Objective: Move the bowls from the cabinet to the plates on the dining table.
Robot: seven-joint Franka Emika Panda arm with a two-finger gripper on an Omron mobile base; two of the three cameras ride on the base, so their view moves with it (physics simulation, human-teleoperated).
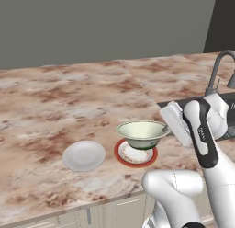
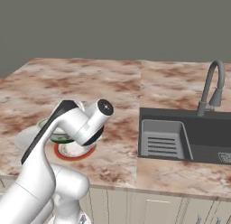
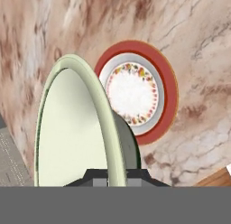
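Bowl (image 1: 142, 133) rim is pinched tight in the gripper (image 3: 116, 175), hanging just above the red plate (image 1: 136, 154). Go down slowly, keep it flat, then let go.

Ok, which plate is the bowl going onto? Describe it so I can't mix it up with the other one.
On the marbled dining table, near the front edge left of the sink, two plates lie side by side. The target is the red-rimmed plate nearer the sink, directly under the held cream bowl. Its red-orange rim and speckled inner ring set it apart from the plain white plate.
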